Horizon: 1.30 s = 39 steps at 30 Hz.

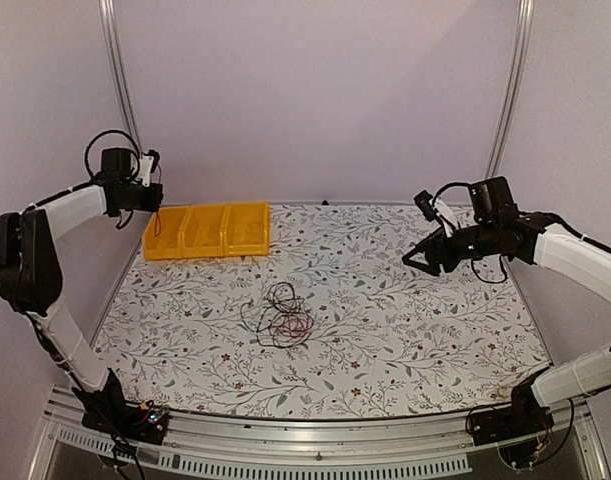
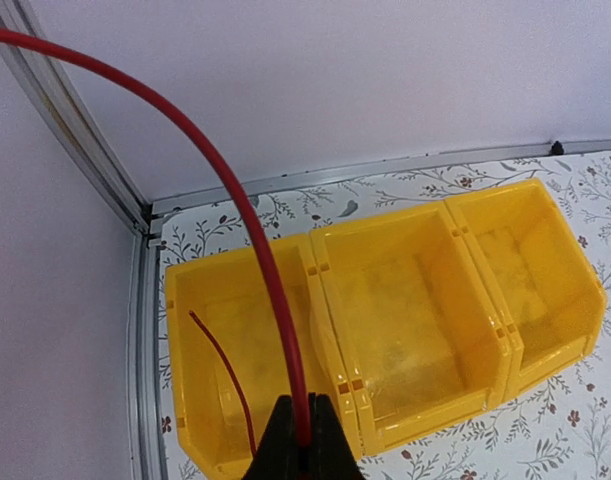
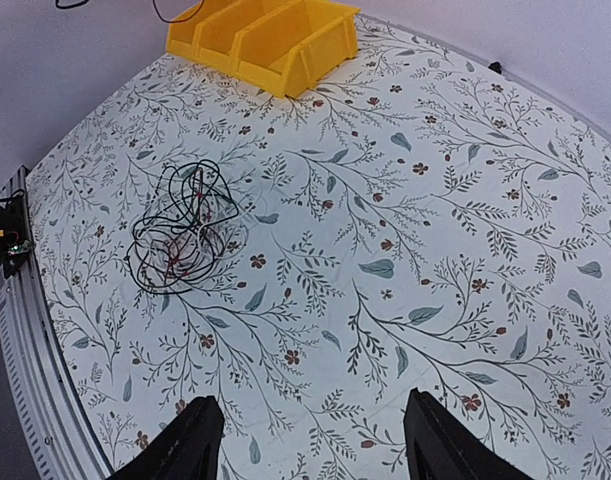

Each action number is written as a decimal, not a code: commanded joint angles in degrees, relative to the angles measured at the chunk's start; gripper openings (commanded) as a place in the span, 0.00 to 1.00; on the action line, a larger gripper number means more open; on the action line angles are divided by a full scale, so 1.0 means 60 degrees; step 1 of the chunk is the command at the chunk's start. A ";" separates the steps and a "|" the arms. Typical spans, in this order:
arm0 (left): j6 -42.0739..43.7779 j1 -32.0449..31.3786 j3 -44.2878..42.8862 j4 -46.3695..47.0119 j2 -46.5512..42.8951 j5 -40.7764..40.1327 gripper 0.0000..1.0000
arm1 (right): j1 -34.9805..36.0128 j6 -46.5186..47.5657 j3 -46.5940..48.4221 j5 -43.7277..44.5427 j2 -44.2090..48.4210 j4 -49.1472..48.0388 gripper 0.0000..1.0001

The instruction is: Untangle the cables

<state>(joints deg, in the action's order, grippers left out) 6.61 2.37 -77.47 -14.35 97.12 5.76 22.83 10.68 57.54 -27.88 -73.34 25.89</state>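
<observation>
A tangle of thin black, pale and red cables (image 1: 283, 318) lies in the middle of the table; it also shows in the right wrist view (image 3: 180, 235). My left gripper (image 1: 157, 198) is raised over the left end of the yellow bins (image 1: 207, 248). In the left wrist view it (image 2: 303, 445) is shut on a red cable (image 2: 247, 215). The cable arcs up to the top left, and its thin loose end (image 2: 225, 375) hangs into the leftmost bin (image 2: 185, 300). My right gripper (image 1: 417, 258) is open and empty above the table's right side (image 3: 313, 440), far from the tangle.
Three yellow bins stand side by side at the back left, also seen in the right wrist view (image 3: 285, 55). The middle bin (image 2: 465, 395) and right bin (image 2: 575, 330) hold nothing. Aluminium frame posts (image 1: 113, 70) and purple walls enclose the table. A metal rail (image 1: 315, 435) runs along the near edge.
</observation>
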 commanded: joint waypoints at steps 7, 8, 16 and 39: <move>-0.0122 0.0283 -0.0379 0.1458 0.2094 0.1628 0.00 | -0.0011 -0.0002 -0.0134 0.0046 0.0143 0.0021 0.67; -0.0177 0.0336 -0.0419 0.1493 0.2255 0.1632 0.00 | -0.0015 0.0059 -0.0117 0.0091 0.0140 0.0021 0.67; -0.0349 0.0973 -0.1335 0.0700 0.3611 0.1669 0.00 | -0.0022 0.0199 -0.0116 0.0169 0.0046 0.0160 0.67; -0.0639 0.0788 0.0068 0.0500 0.3139 0.1887 0.02 | -0.0021 0.0047 0.0048 0.0018 -0.0389 -0.0280 0.69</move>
<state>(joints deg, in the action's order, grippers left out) 3.29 7.49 -78.94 -11.16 119.02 16.25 22.81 11.55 57.04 -27.33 -75.50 25.69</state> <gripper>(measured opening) 0.028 0.687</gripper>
